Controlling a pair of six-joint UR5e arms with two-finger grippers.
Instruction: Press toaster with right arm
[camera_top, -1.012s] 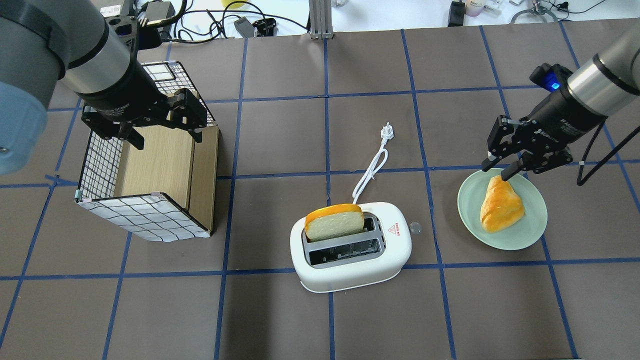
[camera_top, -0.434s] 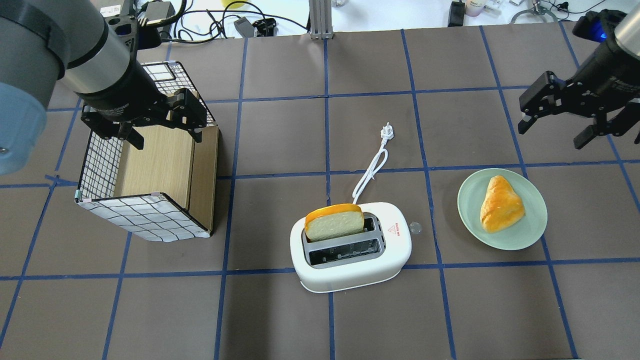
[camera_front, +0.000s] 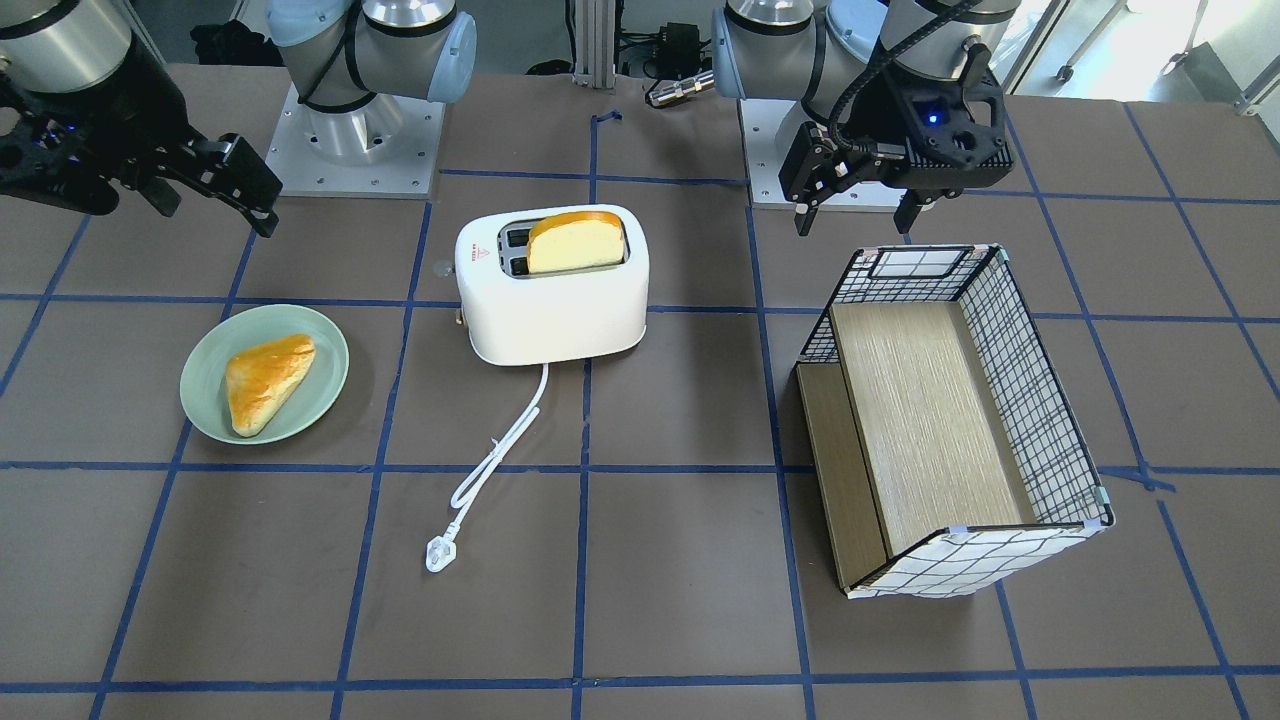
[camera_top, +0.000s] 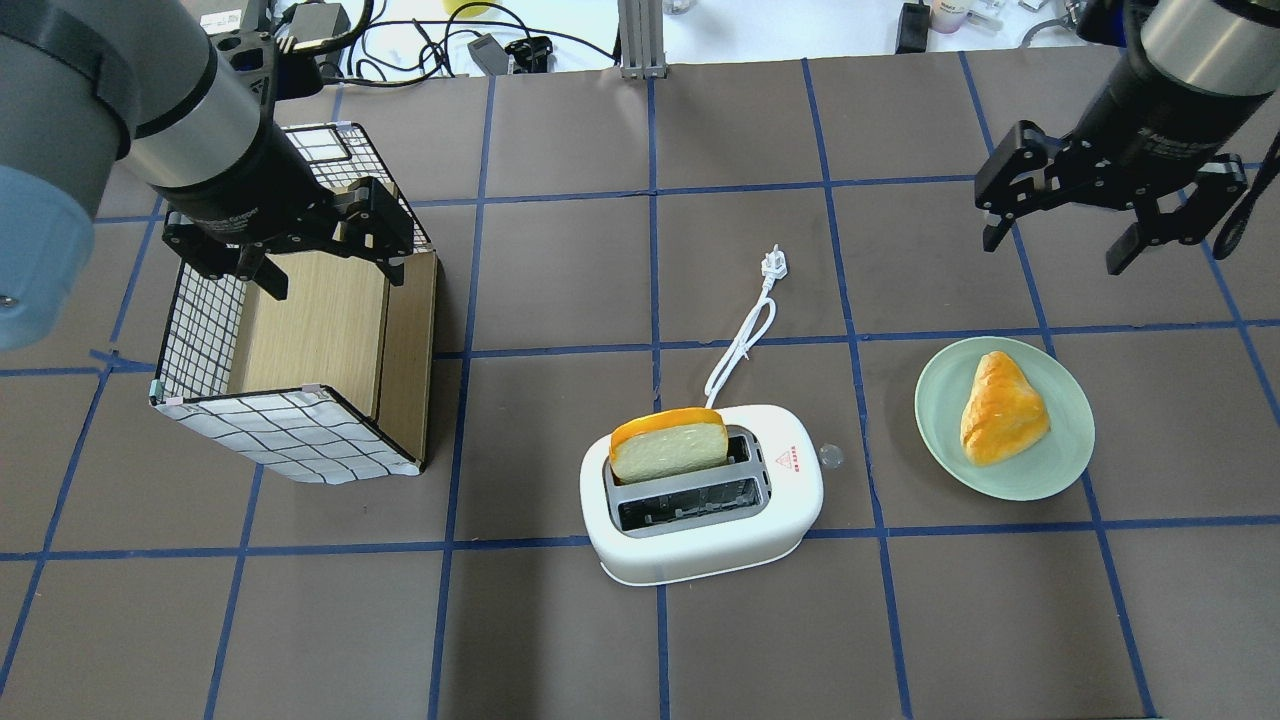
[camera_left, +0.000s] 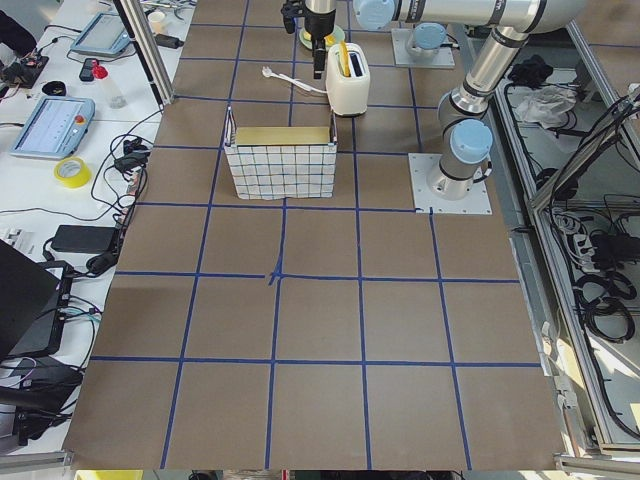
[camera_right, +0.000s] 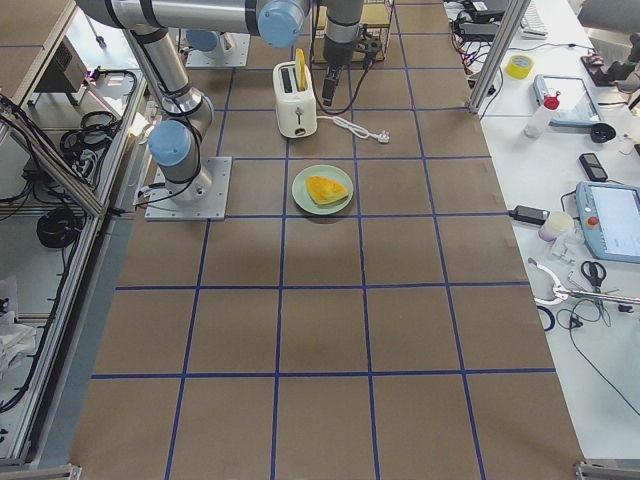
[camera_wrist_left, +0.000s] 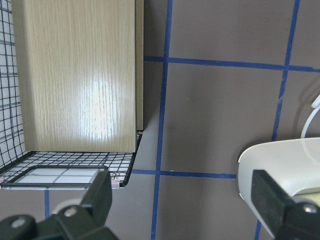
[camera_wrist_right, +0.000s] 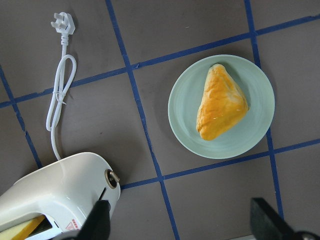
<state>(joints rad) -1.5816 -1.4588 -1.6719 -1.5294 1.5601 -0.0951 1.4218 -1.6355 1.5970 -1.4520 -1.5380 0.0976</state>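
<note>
Your right arm's fingers are hanging spread and empty, well apart from the toaster sitting inward of them. Coming in skewed, you are risking missing its small side lever, shoving the toaster across the surface, or clipping the plate lying nearer them.

A bread slice stands in the toaster, in the slot farther from the robot. Right of the toaster lies a plate with a pastry on it; left, well apart, a basket. Beyond the toaster its cord trails to the plug.
</note>
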